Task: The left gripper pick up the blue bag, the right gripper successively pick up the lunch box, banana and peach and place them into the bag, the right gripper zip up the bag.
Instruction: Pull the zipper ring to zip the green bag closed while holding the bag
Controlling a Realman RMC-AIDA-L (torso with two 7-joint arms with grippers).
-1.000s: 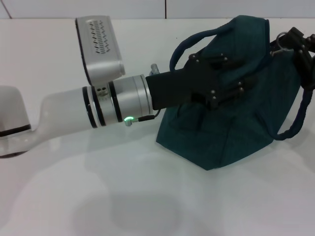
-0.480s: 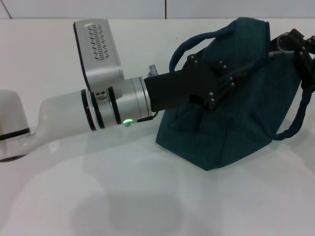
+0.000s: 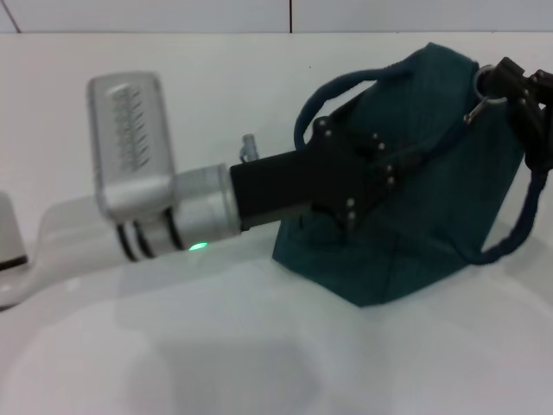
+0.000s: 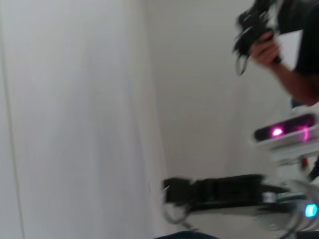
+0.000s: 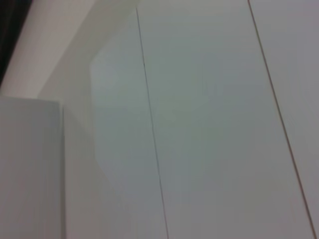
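Note:
The blue bag (image 3: 432,207) stands on the white table at the right of the head view. Its dark handles loop above it and down its right side. My left gripper (image 3: 384,173) reaches in from the left and is shut on the bag's upper front by a handle strap. My right gripper (image 3: 511,82) is at the bag's top right corner, shut on the metal zipper pull (image 3: 480,93). The lunch box, banana and peach are out of view. The right wrist view shows only white panels.
The white table (image 3: 259,346) stretches in front of and to the left of the bag. In the left wrist view a person's hand (image 4: 264,50) holds a black device by the wall, and my right arm (image 4: 224,191) shows farther off.
My left gripper's fingers closed on the bag. The left arm drew back to the left and its wrist rolled. The bag's top tilted slightly and the right gripper rose a little with it.

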